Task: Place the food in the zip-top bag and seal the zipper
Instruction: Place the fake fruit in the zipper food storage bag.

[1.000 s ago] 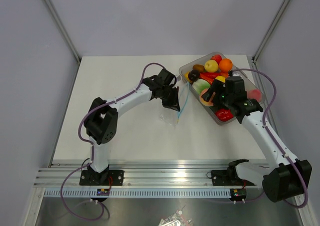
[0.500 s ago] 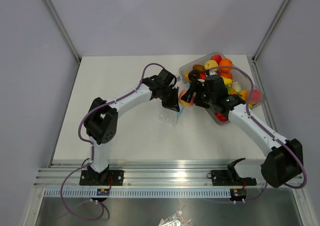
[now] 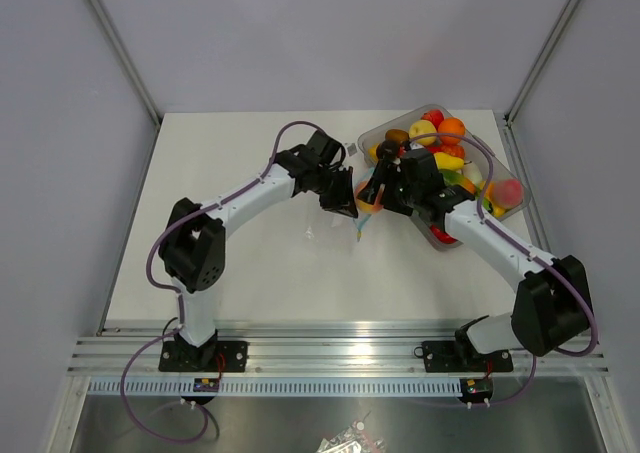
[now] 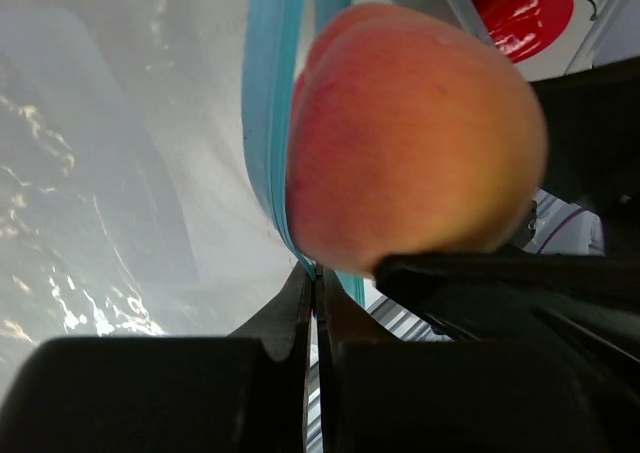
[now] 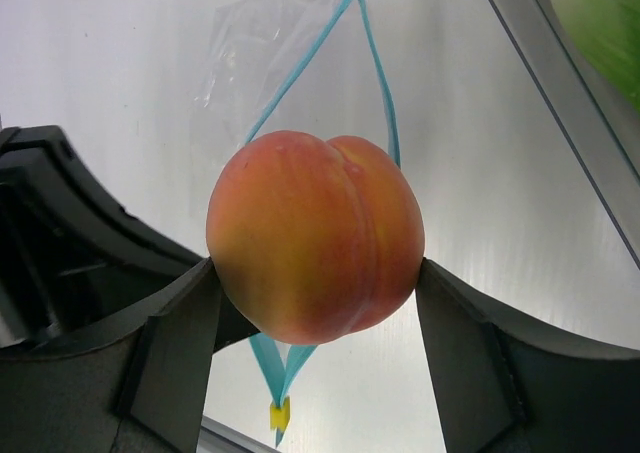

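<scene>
right wrist: peach (image 5: 316, 235) gripped in right tool (image 5: 317, 273), over zip-top bag (image 5: 240, 43) mouth.

Pink-orange peach (image 5: 315, 238), lt blue zipper (image 4: 268, 123), clear bag (image 4: 120, 173).

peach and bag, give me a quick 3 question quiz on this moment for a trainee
1. True or false: the right gripper holds the peach.
2. The left gripper is shut on: A the zipper, B the clear tray, C the lettuce.
3. Fill in: the zip-top bag has its mouth ___ (open or sealed).
Key: 1 true; 2 A; 3 open.
</scene>
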